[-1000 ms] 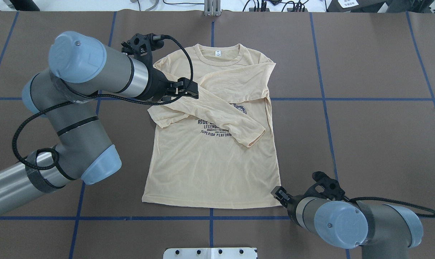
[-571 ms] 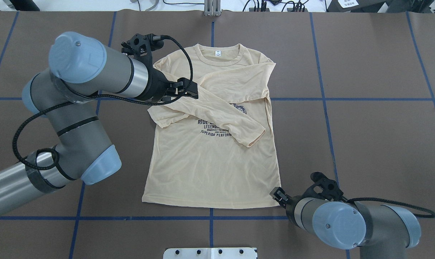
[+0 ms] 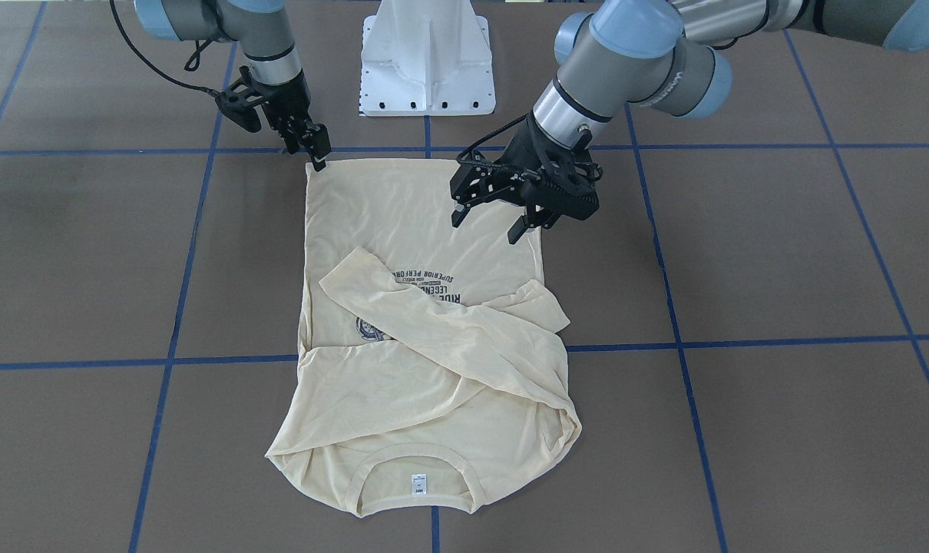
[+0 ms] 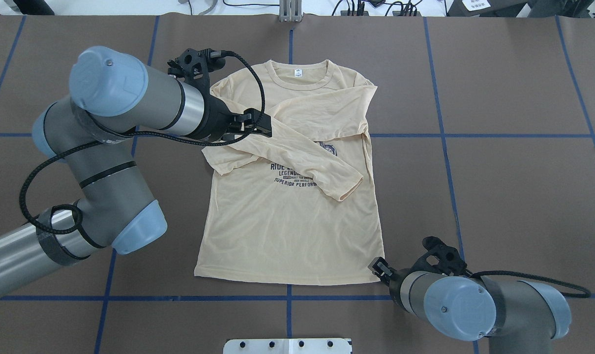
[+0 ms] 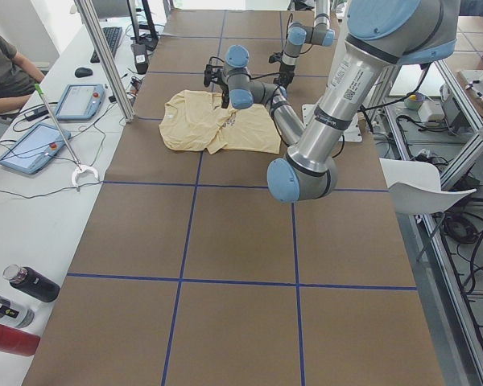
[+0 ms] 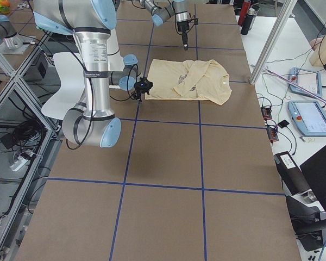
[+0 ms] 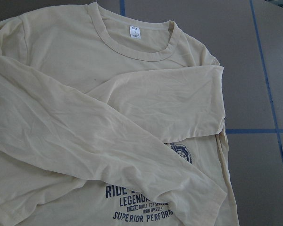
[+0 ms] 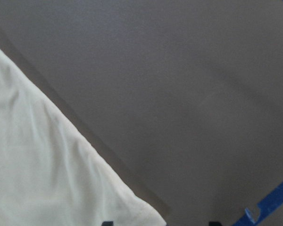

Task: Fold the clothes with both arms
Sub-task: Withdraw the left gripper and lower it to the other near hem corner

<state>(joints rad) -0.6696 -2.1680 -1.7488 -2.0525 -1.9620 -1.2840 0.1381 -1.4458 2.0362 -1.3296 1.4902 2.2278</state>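
Shirt (image 4: 287, 231) flat on table (image 4: 499, 187), collar away from robot, both sleeves crossed over chest.
Left gripper (image 3: 487, 224) hangs above the shirt's left side, jaws spread, holding nothing. Right gripper (image 3: 319, 157) sits low at the right hem corner, jaws apart, the corner lying between them.

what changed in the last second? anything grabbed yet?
The right gripper crept slightly toward the T-shirt's hem corner, leftward in the overhead view. The left gripper barely shifted over the shirt. Nothing was taken hold of or let go. The T-shirt lies as before, sleeves crossed over its chest.
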